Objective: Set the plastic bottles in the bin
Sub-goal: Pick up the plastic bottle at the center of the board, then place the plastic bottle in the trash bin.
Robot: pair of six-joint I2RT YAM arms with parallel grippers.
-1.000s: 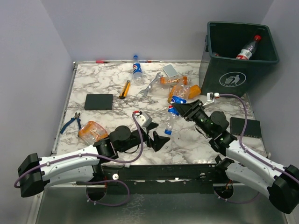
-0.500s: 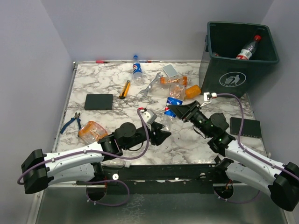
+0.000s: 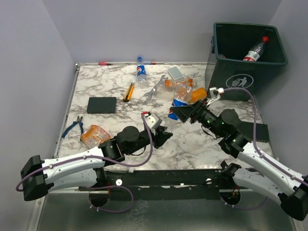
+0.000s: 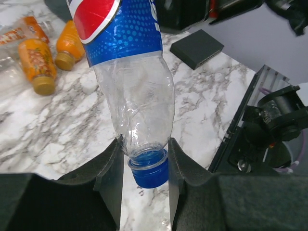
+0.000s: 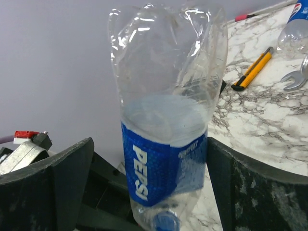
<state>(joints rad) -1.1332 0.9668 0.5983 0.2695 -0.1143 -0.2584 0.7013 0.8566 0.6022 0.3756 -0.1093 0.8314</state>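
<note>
Hanging above the middle of the marble table (image 3: 96, 82) is a clear bottle (image 4: 132, 96), crumpled, with a blue Pepsi label and a blue cap. It is held base up and cap down.

At the left edge lie blue-handled pliers (image 3: 72, 126) and a crushed orange bottle (image 3: 95, 135), with a black block (image 3: 102, 105) beyond them. The left gripper (image 4: 144, 149) sits under the raised bottle. Its fingers are on either side of the neck and pinch it.

Farther back lie a yellow-handled cutter (image 3: 128, 91), a second Pepsi bottle (image 3: 141, 72) and a silver wrench (image 3: 153, 88). The right gripper (image 5: 149, 163) is open around the bottle's labelled part.

Several orange bottles (image 3: 179, 83) lie between the raised bottle and the bin (image 3: 240, 82). The bin is dark green and stands at the far right corner, with a red-capped bottle (image 3: 255, 50) inside. A black box (image 3: 257, 129) lies at the right edge.
</note>
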